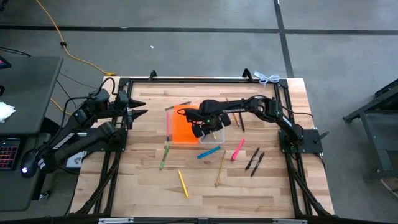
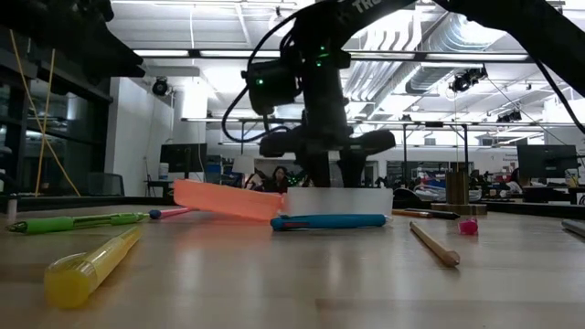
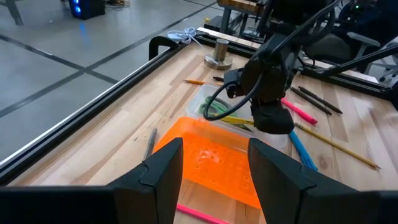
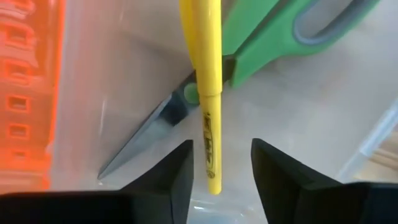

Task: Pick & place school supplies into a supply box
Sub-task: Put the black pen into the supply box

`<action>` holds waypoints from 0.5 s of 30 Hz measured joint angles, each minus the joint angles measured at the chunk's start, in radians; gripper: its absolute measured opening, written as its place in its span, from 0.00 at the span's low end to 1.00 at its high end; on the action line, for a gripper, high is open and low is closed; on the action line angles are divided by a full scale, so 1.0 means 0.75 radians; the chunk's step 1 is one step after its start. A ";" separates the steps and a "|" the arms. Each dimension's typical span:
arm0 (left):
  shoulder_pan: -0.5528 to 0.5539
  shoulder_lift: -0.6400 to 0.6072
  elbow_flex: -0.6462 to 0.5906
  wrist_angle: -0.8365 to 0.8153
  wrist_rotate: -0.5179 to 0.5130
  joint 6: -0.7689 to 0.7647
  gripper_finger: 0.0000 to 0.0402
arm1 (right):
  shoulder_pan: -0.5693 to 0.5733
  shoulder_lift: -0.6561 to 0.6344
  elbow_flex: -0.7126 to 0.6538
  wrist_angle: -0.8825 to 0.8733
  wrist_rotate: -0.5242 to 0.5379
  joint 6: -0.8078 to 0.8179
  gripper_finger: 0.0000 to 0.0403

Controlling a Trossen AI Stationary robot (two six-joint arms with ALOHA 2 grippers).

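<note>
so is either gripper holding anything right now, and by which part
Nothing is held. The right gripper is open over the clear tray, its fingers apart on either side of the yellow pen lying across the scissors. The left gripper is open and empty.

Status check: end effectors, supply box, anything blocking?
Right end effector open over supply box, yellow pen lying across scissors in the clear half. Left end effector open, parked at left edge. Nothing blocking.

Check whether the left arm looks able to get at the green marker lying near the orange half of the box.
Probably yes. The left tool waits open at the table's left edge, and the green marker lies on bare wood beside the supply box, nothing over it; the right tool is busy over the clear tray.
</note>
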 joint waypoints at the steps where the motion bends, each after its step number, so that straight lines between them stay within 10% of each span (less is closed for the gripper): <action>1: 0.000 0.000 0.000 0.000 0.000 0.000 0.52 | -0.001 0.000 0.013 -0.018 0.000 -0.002 0.35; 15: 0.000 0.000 0.000 0.001 0.000 0.000 0.52 | -0.002 -0.002 0.291 -0.320 0.124 -0.085 0.35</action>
